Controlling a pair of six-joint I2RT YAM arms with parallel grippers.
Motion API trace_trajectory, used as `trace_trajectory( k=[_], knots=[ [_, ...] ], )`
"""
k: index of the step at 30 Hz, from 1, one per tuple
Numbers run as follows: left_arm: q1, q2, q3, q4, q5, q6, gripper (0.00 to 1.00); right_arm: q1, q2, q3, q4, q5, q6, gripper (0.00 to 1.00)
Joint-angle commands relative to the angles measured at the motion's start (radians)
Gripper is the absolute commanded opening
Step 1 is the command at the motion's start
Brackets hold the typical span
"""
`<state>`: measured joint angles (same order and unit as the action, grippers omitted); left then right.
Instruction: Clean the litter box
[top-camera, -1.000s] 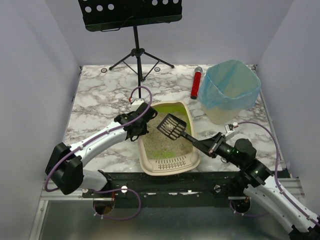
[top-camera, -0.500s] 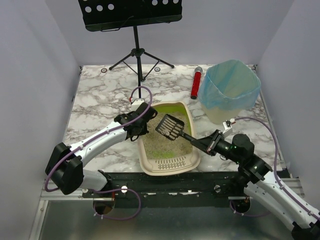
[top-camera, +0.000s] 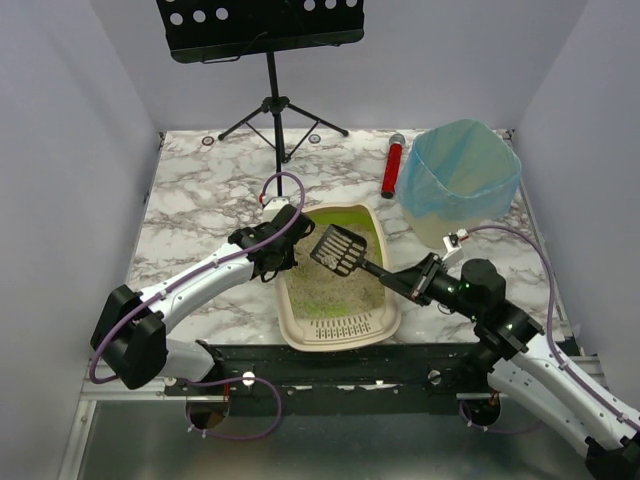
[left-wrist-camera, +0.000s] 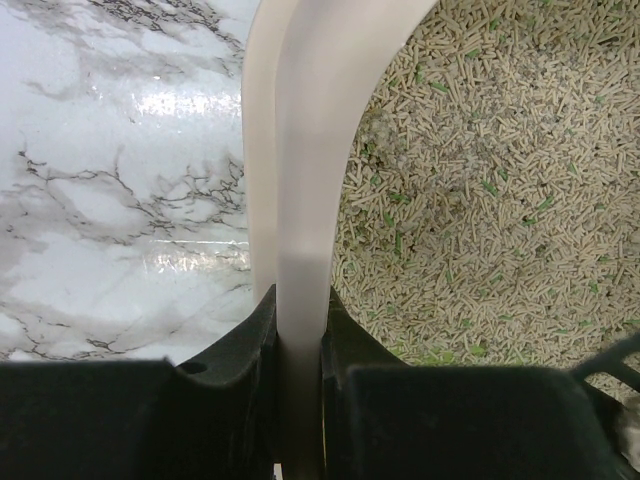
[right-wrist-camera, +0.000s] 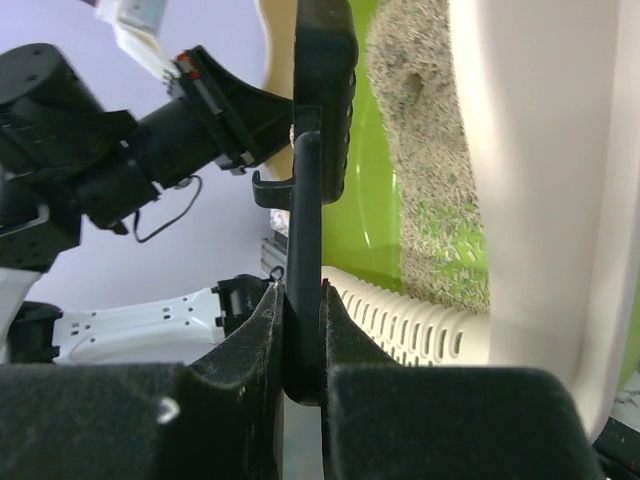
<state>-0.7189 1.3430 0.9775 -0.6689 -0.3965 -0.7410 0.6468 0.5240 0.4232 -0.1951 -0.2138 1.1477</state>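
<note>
The beige litter box (top-camera: 300, 330) with a lime-green inner rim and a slotted grille at its near end sits in the middle of the table, filled with tan granules (left-wrist-camera: 480, 200). My left gripper (top-camera: 284, 252) is shut on the box's left rim (left-wrist-camera: 300, 250). My right gripper (top-camera: 428, 280) is shut on the handle (right-wrist-camera: 305, 300) of a black slotted scoop (top-camera: 338, 250). The scoop head is raised above the litter and tilted, with some litter in it. In the right wrist view the scoop (right-wrist-camera: 322, 90) appears edge-on beside the green wall (right-wrist-camera: 375, 220).
A bin lined with a translucent blue bag (top-camera: 460, 180) stands at the back right. A red cylinder (top-camera: 392, 167) lies left of it. A black music stand (top-camera: 272, 60) stands at the back. The marble table (top-camera: 200, 200) has grey walls around it.
My right arm has kept the scoop above the litter and drawn it slightly toward the back. The left gripper has stayed on the rim.
</note>
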Motion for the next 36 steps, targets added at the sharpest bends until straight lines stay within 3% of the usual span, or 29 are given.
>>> trace_trajectory(
  k=[1, 10, 18, 23, 28, 36],
  knots=[
    [0.003, -0.038, 0.020, 0.161, 0.028, -0.023, 0.03, 0.002, -0.053, 0.045, 0.011, 0.036, -0.026, 0.01],
    [0.001, -0.047, 0.013, 0.172, 0.036, -0.017, 0.03, 0.001, -0.078, 0.098, -0.044, 0.096, -0.051, 0.01],
    [0.003, -0.042, 0.015, 0.170, 0.036, -0.015, 0.03, 0.001, -0.013, -0.083, 0.054, -0.003, 0.142, 0.01],
    [0.001, -0.048, 0.013, 0.172, 0.033, -0.015, 0.03, 0.001, -0.107, -0.021, 0.034, 0.057, 0.124, 0.01],
    [0.003, -0.044, 0.013, 0.175, 0.036, -0.015, 0.03, 0.001, -0.102, 0.042, -0.004, 0.080, 0.103, 0.01],
    [0.003, -0.041, 0.013, 0.175, 0.038, -0.014, 0.03, 0.001, -0.005, -0.133, 0.134, -0.012, 0.230, 0.01]
  ],
)
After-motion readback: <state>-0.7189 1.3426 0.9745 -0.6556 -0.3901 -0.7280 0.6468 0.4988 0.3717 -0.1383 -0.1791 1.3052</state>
